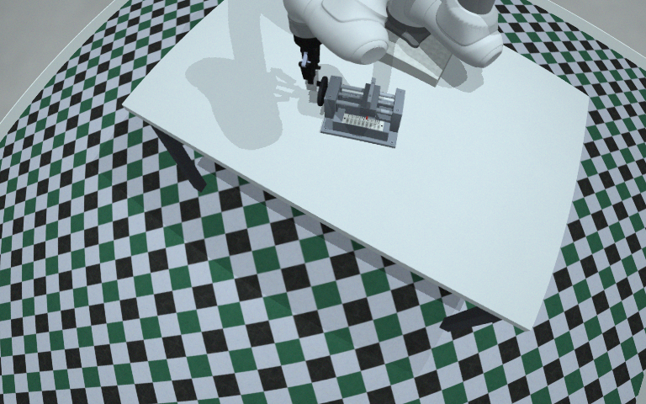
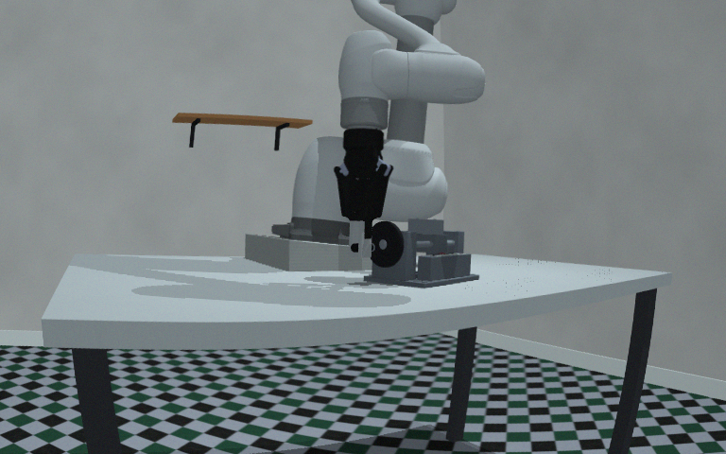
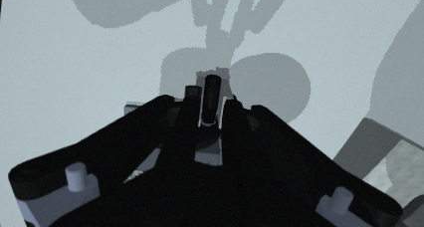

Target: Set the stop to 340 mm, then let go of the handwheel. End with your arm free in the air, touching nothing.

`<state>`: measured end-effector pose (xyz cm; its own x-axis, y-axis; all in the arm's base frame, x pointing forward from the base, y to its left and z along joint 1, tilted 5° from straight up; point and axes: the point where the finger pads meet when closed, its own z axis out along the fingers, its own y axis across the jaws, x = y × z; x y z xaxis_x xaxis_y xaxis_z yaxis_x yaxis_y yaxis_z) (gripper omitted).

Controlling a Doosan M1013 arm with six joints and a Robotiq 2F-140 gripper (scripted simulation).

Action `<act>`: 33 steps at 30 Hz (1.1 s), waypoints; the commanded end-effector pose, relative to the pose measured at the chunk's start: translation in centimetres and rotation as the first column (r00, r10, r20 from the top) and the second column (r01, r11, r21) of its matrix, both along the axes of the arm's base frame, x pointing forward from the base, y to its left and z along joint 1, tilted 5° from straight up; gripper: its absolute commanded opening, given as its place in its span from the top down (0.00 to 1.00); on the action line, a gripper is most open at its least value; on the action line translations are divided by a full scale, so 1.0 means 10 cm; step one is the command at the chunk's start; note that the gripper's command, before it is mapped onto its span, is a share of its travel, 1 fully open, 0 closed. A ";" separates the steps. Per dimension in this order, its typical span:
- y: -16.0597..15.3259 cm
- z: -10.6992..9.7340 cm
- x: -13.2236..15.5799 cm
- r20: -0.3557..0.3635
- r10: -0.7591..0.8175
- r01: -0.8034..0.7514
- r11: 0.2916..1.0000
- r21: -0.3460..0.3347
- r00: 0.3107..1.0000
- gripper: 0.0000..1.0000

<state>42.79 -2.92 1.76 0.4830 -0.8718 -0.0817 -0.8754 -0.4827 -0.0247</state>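
Gripper (image 2: 360,246) clamped on the crank pin (image 3: 211,100) of the handwheel (image 2: 387,243), left end of the slide (image 1: 364,111) on the table (image 1: 467,199). Cranking step underway; next, turn until the stop (image 1: 372,96) reads 340, then release.

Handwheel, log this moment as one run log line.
gripper: shut on crank pin | handwheel: held at fixture left end | stop reading: too small to tell | release: not yet

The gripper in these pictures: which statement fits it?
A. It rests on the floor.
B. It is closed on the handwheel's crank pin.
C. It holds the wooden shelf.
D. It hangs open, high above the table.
B: the gripper has its fingers closed around the black crank pin beside the handwheel.
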 end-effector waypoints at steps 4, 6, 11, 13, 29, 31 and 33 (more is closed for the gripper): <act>0.01 -0.04 0.01 0.000 0.000 0.000 1.000 0.000 1.000 0.96; 0.01 -0.05 0.02 0.000 0.000 0.000 1.000 0.000 1.000 0.96; 0.02 -0.08 0.03 0.000 0.000 0.000 1.000 0.000 1.000 0.96; 0.03 -0.09 0.03 0.000 0.000 0.000 1.000 0.000 1.000 0.96; 0.08 -0.18 0.12 0.000 0.000 0.000 1.000 0.000 1.000 0.96; 0.10 -0.19 0.14 0.000 0.000 0.000 1.000 0.000 1.000 0.96; 0.11 -0.20 0.16 0.000 0.000 0.000 1.000 0.000 1.000 0.96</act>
<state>44.21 -1.95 -0.19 0.4834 -0.8716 -0.0817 -0.8752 -0.4832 -0.0242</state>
